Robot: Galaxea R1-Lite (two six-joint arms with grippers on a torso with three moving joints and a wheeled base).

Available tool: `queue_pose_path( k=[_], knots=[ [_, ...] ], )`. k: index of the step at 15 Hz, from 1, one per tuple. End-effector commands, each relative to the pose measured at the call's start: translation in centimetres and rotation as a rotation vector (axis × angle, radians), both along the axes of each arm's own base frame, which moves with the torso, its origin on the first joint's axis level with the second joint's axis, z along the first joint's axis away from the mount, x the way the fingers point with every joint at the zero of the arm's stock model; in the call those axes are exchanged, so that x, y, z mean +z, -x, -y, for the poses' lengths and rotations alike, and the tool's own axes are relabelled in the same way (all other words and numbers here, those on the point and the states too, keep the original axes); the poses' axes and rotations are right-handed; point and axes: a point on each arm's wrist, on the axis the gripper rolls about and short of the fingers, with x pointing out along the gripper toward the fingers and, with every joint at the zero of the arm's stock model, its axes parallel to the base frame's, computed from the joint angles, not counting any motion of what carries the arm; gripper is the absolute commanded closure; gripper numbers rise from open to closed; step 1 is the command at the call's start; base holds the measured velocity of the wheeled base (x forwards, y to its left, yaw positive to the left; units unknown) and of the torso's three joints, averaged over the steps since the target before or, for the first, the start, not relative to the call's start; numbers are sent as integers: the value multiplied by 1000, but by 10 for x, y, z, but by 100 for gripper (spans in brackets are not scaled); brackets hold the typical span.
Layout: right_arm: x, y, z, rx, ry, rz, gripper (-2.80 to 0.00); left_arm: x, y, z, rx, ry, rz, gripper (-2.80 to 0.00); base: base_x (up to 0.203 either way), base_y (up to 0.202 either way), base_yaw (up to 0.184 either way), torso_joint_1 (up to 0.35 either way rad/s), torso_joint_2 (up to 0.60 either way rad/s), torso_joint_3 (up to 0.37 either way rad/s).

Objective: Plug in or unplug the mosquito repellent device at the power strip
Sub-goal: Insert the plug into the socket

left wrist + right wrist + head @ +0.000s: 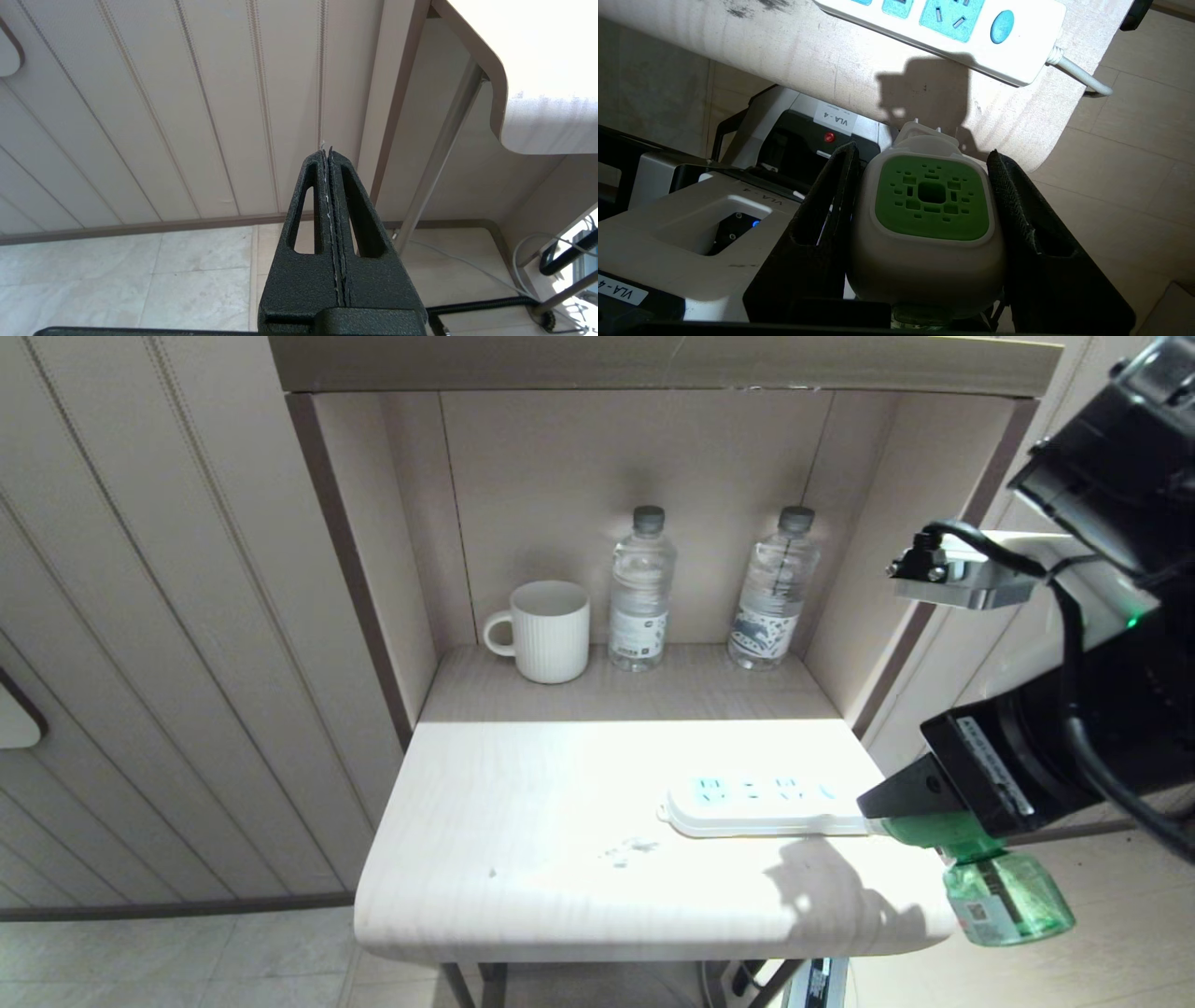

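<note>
The mosquito repellent device (931,198) has a white body with a green grille, and its green liquid bottle (1008,901) hangs below. My right gripper (922,151) is shut on the white body, one finger on each side. It holds the device in the air off the table's front right corner (901,817), its plug end facing the table. The power strip (747,817) lies flat on the table (523,840) near that corner, its bluish sockets up and nothing plugged into the sockets that show (1017,56). The device is apart from the strip. My left gripper (327,151) hangs shut and empty, low beside the table.
In the niche at the back stand a white mug (546,630) and two clear water bottles (641,593) (775,593). The strip's white cord (1083,79) runs off the table's edge. My base (691,233) sits below the table front. A metal table leg (439,154) stands near the left gripper.
</note>
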Motion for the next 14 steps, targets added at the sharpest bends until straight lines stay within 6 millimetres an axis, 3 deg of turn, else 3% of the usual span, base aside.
queue_pose_path(
  k=[1, 7, 14],
  knots=[
    [-3, -2, -2, -1, 14, -14, 0, 0, 0, 0, 0, 1, -2, 0, 0, 0, 0, 0, 0, 0],
    [-7, -4, -3, -1, 25, -27, 0, 0, 0, 0, 0, 0, -2, 0, 0, 0, 0, 145, -343, -197],
    [-29, -24, -16, -22, 32, -41, 0, 0, 0, 0, 0, 1, -2, 0, 0, 0, 0, 232, -511, -286]
  ],
)
